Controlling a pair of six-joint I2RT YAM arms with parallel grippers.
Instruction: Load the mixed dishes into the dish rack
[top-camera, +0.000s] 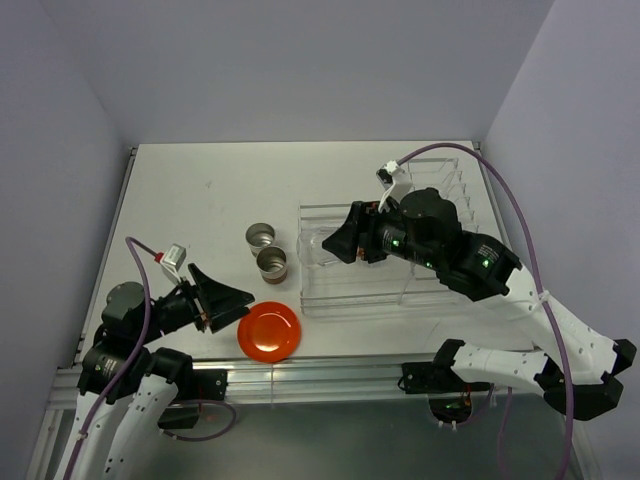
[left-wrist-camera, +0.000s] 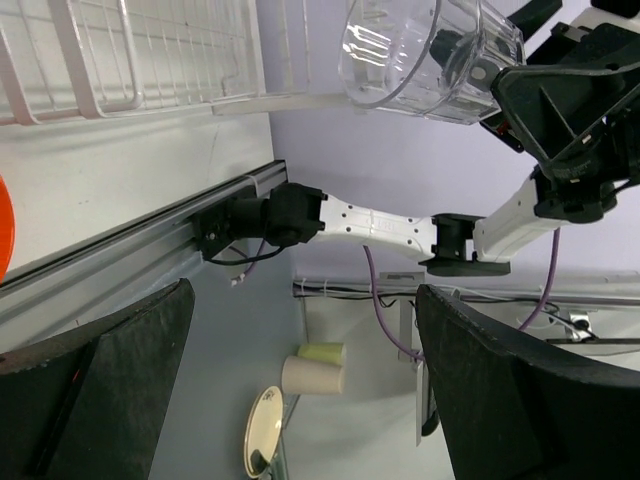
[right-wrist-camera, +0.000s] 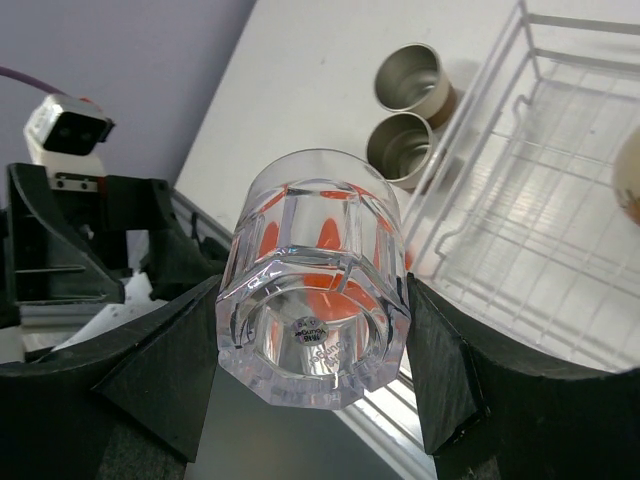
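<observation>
Right gripper (right-wrist-camera: 315, 372) pinches the glass (right-wrist-camera: 312, 255) above the rack's (top-camera: 340, 300) left end, mid-loading, with lowering inside and release likely next; left gripper (top-camera: 226, 300) hangs spread beside the plate (top-camera: 269, 331).

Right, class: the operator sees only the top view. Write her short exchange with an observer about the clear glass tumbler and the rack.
Operator: Is the clear glass tumbler actually held?
Observer: Yes; in the right wrist view both right fingers press its sides, base facing the camera.
Operator: Anything in the white wire dish rack?
Observer: A beige rounded thing, at that view's right edge, appears to sit inside it.
</observation>
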